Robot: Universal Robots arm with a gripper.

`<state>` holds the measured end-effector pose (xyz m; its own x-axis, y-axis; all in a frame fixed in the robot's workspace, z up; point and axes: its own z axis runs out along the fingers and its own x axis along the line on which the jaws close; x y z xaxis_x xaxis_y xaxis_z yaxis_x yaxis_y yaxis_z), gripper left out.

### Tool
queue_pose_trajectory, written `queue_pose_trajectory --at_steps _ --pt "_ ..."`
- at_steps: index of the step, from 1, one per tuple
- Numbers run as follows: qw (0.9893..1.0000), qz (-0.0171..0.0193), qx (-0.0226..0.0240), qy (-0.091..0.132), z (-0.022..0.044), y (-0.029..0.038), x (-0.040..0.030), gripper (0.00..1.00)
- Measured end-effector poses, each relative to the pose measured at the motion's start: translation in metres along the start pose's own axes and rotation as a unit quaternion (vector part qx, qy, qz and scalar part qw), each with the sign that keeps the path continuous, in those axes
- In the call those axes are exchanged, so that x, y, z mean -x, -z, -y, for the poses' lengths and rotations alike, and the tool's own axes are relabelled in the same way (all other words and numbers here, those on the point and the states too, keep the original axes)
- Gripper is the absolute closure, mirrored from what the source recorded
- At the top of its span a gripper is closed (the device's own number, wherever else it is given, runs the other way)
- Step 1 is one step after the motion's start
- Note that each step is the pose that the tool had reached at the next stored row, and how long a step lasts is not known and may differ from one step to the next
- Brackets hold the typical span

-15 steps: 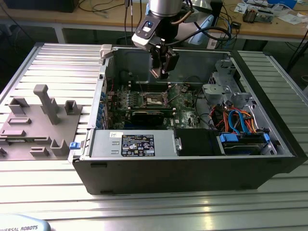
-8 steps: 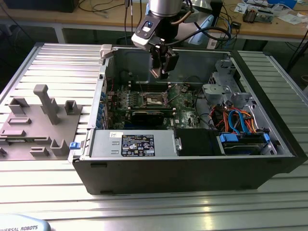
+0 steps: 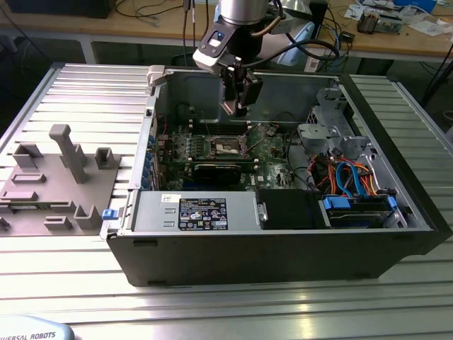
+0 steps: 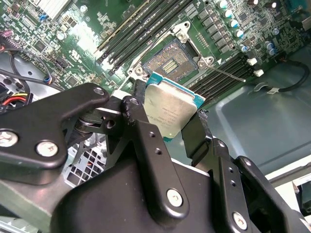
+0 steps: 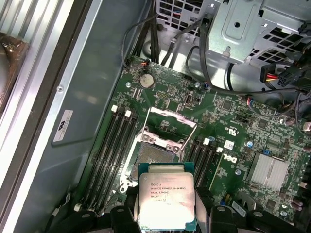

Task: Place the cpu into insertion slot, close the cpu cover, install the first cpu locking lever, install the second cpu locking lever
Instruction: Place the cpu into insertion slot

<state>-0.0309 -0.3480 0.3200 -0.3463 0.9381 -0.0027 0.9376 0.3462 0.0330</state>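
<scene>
My gripper (image 3: 236, 106) hangs inside the open computer case, shut on the cpu (image 4: 171, 108). The cpu is a flat square chip with a silvery top and green edge, also seen in the first wrist view (image 5: 166, 194). Black fingers (image 4: 138, 124) clamp two opposite edges of it. It hovers well above and a little to one side of the insertion slot (image 5: 154, 156), a dark square socket on the green board (image 3: 228, 146) whose contacts lie bare (image 4: 170, 63). The cpu cover (image 5: 171, 127) stands swung open on the socket's far side. A thin lever wire (image 4: 228, 75) lies loose beside the socket.
Long black memory slots (image 5: 114, 145) flank the socket on both sides. A finned heatsink (image 5: 266, 170) and cables (image 5: 272, 87) are close by. The case holds a drive cage (image 3: 333, 120) and a power supply (image 3: 205, 212). A grey fixture (image 3: 56, 177) sits outside on the exterior view's left.
</scene>
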Motion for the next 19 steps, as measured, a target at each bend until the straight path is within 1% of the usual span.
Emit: queue_pose_trajectory --at_steps 19 --pt "1.0000 0.0003 0.0000 -0.010 0.0000 -0.0003 0.0000 0.46"
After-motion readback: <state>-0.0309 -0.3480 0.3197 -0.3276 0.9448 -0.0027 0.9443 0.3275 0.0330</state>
